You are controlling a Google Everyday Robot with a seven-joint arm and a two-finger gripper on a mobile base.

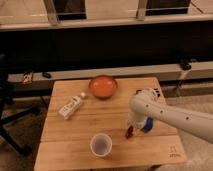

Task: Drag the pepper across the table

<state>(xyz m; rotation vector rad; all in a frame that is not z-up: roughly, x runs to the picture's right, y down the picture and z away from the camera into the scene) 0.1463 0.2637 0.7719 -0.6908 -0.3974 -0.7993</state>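
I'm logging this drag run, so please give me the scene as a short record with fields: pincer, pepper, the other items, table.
pincer: low over the table's right front, right above the pepper; contact unclear
pepper: small, dark red, on the table to the right of the cup
blue block: just right of the pepper, partly hidden by the arm
cup: upright, front middle
bowl: orange-red, back middle
bottle: lying on its side, left
table: light wood planks

Gripper (131, 128) at the pepper (129, 133) — mostly hidden by the arm (167, 114); blue object (148, 125) half-covered.
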